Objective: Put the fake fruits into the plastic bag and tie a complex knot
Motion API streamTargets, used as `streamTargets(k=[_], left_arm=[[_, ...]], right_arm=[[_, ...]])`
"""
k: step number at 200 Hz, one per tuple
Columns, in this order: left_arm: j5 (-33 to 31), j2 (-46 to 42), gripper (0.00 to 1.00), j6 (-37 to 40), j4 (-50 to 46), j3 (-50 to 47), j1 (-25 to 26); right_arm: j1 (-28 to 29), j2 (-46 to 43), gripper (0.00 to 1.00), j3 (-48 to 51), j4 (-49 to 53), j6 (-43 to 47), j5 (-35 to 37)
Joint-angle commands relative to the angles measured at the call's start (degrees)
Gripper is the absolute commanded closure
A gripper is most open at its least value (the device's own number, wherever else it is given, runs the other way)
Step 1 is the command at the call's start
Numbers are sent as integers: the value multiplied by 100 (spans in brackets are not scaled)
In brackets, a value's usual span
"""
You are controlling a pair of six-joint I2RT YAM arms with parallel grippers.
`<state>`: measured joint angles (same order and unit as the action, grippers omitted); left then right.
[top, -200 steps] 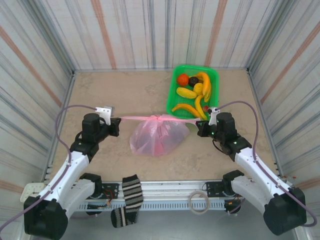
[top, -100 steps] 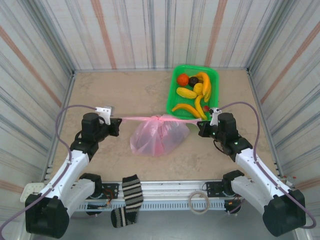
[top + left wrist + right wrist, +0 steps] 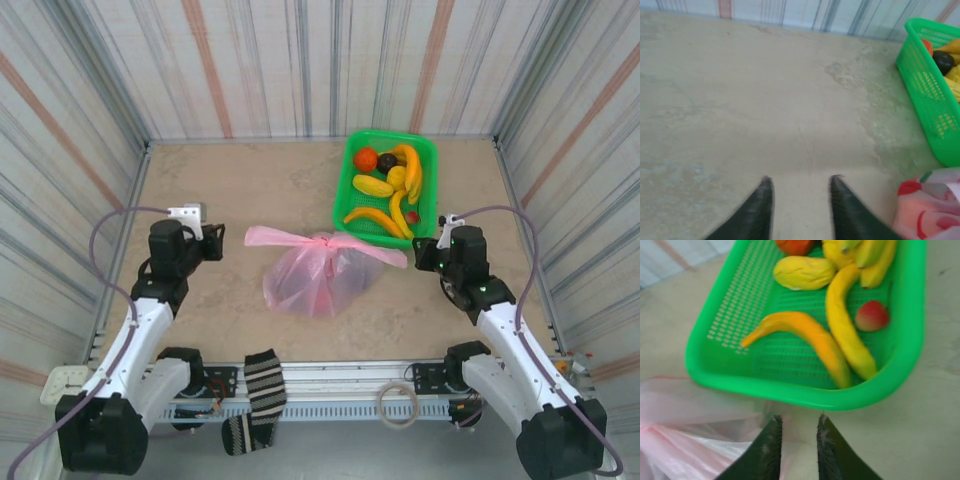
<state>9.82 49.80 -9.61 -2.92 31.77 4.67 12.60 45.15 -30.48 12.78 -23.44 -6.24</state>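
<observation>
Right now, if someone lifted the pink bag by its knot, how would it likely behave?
The plastic bag would probably sag floppily; its thin film lies slumped and wrinkled. Probably light, being translucent film. The knot looks bunched tight, so it may hold.

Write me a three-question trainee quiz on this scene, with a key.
1. True or false: the left gripper grips the bag.
2. The bananas lie: A in the basket; B in the bag; C on the table.
3. Fill in: the right gripper is ___ (open or shut).

Key: 1 false, its jaws stand apart with nothing between them. 2 A. 3 open.
</observation>
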Motion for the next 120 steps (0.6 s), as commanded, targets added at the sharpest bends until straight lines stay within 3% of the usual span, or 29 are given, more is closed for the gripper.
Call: streamTargets(k=[1,21,42,76,98,109,120], left_arm=[[-171,-243,49,92,-10,383,6],[-251,-487,37,199,-260,678,1],[-738,-787,27,298,-577,987,-1],[-1444,-1116,16,555,-614,1271,-6],[-1954,-1043,11,590,-405,1228,-9],[-2347,-951,2,455,-347,1156,-10],[-2655,-879,1,351,-210,1000,-13]], right_arm=[[-14,-186,52,-499,497,368,103],[-21,-323,25,-969,949,640,-43],[-43,-433,0,-1580,1557,934,176],[-181,-557,1,-2171,1927,1284,843],[-361,-586,1,-2009,1585,1324,1294],[-501,-551,1,-1833,1325,1342,1437],[-668,-483,1,-1644,1072,1327,1559]])
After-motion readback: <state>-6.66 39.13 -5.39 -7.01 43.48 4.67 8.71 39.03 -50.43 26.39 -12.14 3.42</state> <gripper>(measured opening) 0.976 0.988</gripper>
